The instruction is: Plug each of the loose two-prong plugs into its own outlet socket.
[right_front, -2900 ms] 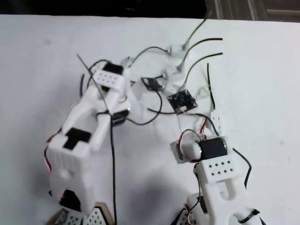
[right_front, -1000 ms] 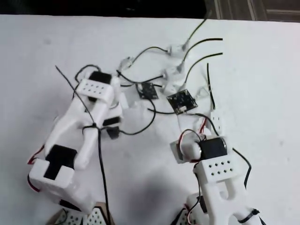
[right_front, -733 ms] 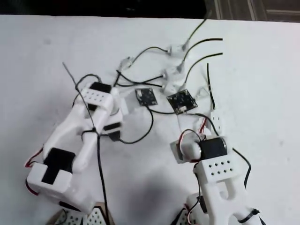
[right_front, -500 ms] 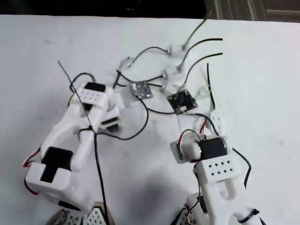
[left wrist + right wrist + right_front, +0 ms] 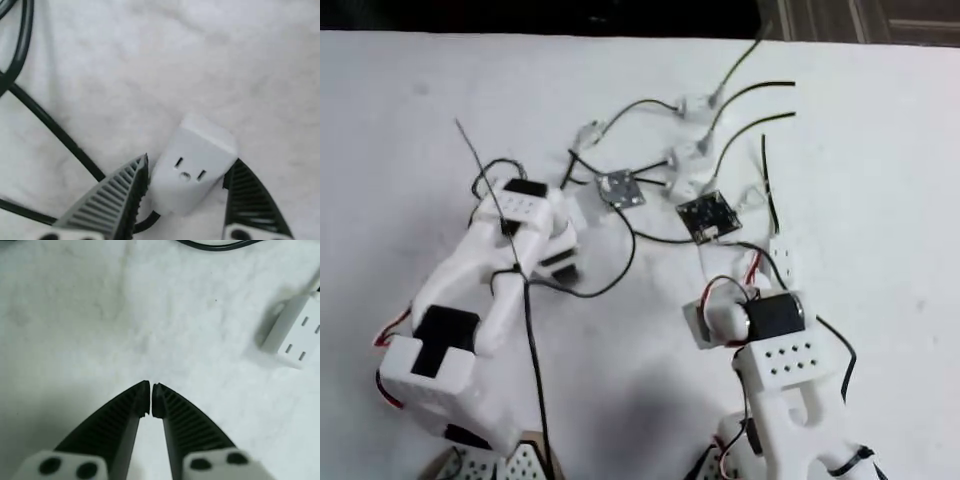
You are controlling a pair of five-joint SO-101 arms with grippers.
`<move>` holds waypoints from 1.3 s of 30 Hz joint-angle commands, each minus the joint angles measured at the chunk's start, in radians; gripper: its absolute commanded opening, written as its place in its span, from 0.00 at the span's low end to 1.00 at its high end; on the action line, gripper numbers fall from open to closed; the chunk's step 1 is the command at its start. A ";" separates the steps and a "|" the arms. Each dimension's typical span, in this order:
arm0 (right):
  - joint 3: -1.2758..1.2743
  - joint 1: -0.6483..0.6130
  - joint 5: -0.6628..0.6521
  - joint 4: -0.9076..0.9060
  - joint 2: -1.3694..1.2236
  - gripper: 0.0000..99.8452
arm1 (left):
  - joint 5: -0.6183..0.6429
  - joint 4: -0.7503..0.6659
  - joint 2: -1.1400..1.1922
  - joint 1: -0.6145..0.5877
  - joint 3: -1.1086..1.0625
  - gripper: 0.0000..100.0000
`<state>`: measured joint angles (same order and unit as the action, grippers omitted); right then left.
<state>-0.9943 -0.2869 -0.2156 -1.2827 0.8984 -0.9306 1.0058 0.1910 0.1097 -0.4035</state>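
Currently, left wrist view: left hand (image 5: 190, 162) straddles a white outlet socket (image 5: 202, 145), with one ribbed finger (image 5: 117, 200) against each side, closed on it as far as can be seen. The socket face is turned to the camera: two slots, one round hole. A black cord (image 5: 50, 125) crosses the table (image 5: 150, 65) just beside it. High view: the left arm (image 5: 480, 290) covers that grasp but gives the layout. The arm extends from the near left toward the centre. A grey square piece (image 5: 618, 188) lies just right of its tip and a black square piece (image 5: 708, 215) farther right. White connectors (image 5: 685, 160) with black leads lie on the far side. Right wrist view: right hand (image 5: 151, 390) has its fingertips all but touching, holding nothing, over bare table. A white socket strip (image 5: 292, 332) lies apart from it. High view places a white strip (image 5: 782, 262) just beyond the right arm (image 5: 790, 360).
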 commanded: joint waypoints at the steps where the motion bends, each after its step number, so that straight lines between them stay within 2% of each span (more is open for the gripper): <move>1: 0.006 0.007 -0.011 0.013 0.012 0.02 | 0.014 -0.008 0.004 0.010 0.023 0.22; 8: 0.006 0.007 -0.011 0.013 0.012 0.02 | 0.014 -0.006 -0.007 0.010 0.025 0.09; 12: 0.006 0.007 -0.011 0.013 0.012 0.02 | 0.014 0.058 -0.064 0.010 0.043 0.03; 19: 0.006 0.007 -0.011 0.013 0.012 0.02 | 0.026 0.273 -0.341 0.094 0.038 0.02; 23: 0.006 0.007 -0.011 0.013 0.012 0.02 | 0.106 0.311 -0.509 0.136 0.035 0.02; 26: 0.006 0.013 -0.011 0.010 0.018 0.02 | 0.121 0.232 -0.595 0.143 -0.044 0.02; 33: 0.006 0.013 -0.011 0.008 0.019 0.02 | 0.123 -0.077 -0.777 0.139 -0.407 0.02; 39: 0.006 0.013 -0.011 0.010 0.019 0.02 | 0.124 -0.245 -0.977 0.134 -0.640 0.02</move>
<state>-0.9943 -0.2869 -0.2156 -1.2827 0.8984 -0.8201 0.8707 -0.6391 0.2417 -0.9314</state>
